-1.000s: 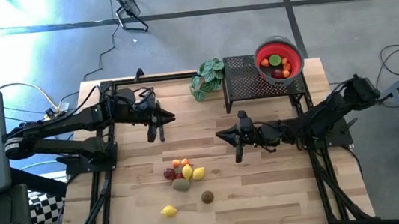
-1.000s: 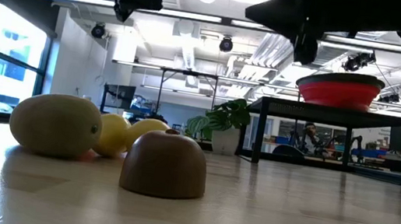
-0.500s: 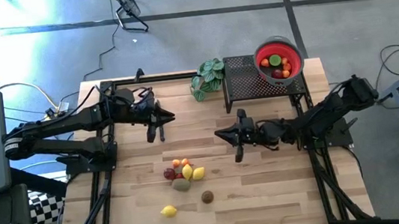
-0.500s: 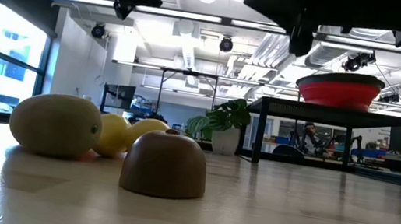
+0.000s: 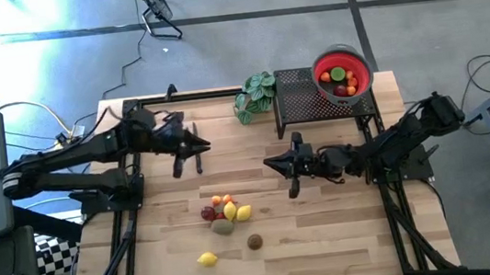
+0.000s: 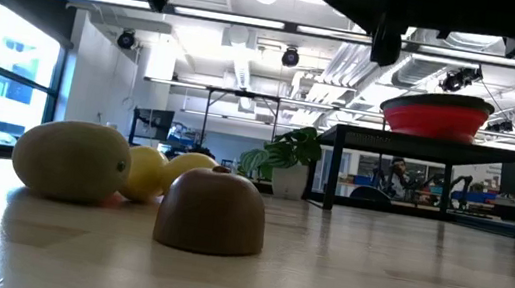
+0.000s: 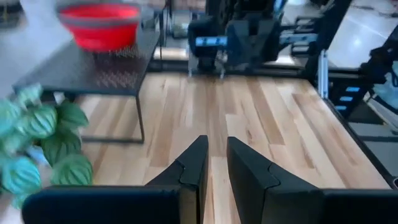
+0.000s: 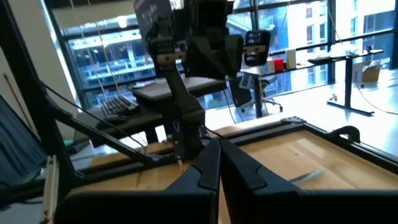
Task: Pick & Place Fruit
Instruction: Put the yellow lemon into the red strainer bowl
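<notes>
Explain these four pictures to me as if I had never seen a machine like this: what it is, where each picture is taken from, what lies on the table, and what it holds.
This is a robot with two dark arms at a wooden table. The overhead picture shows all of it; one picture looks level across the tabletop; the other two come from cameras on each wrist.

The left gripper hovers over the table's left half, its fingers a narrow gap apart and holding nothing. The right gripper hovers near the middle, fingers shut and empty.

Below them lies a cluster of toy fruit, with a yellow one and a brown one apart. A red bowl already holding some fruit sits on a black stand, beside a green plant.
</notes>
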`<state>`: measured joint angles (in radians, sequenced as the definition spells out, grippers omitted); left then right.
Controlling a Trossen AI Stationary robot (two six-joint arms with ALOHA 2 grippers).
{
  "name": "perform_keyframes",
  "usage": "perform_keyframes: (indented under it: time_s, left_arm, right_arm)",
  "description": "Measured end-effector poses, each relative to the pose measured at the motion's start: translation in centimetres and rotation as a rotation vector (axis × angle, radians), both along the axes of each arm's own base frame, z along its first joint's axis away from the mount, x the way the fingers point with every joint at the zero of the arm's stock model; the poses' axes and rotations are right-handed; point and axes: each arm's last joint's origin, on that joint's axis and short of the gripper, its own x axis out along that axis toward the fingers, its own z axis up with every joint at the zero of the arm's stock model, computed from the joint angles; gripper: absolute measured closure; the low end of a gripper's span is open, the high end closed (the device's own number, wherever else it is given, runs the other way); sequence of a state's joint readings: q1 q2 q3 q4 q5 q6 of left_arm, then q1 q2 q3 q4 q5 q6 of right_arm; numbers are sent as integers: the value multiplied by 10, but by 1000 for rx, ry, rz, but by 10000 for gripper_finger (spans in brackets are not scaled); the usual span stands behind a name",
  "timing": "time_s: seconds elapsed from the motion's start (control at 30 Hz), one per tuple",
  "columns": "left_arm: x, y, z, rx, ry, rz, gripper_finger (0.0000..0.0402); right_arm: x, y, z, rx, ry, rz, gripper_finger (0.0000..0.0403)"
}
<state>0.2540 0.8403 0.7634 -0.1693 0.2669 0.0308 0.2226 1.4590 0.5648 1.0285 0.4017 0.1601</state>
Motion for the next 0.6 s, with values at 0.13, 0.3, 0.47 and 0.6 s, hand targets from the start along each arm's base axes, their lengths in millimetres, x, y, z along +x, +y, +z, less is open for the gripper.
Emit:
perform_keyframes:
  time_s: [0.13,0.3,0.47,0.6]
  left_arm:
    - [-28,-13,0,79,-119,19,348]
    - [-64,-26,-18,58,-248,43,348]
    - [-90,-30,-33,7,-324,52,348]
    - [-106,-32,-40,-19,-333,55,348]
  right_arm:
    - [-1,1,3,6,-27,3,400]
    - [-1,0,4,9,-39,1,400]
    - [-1,-1,6,35,-58,-46,400]
    - [7,2,14,43,-35,-44,400]
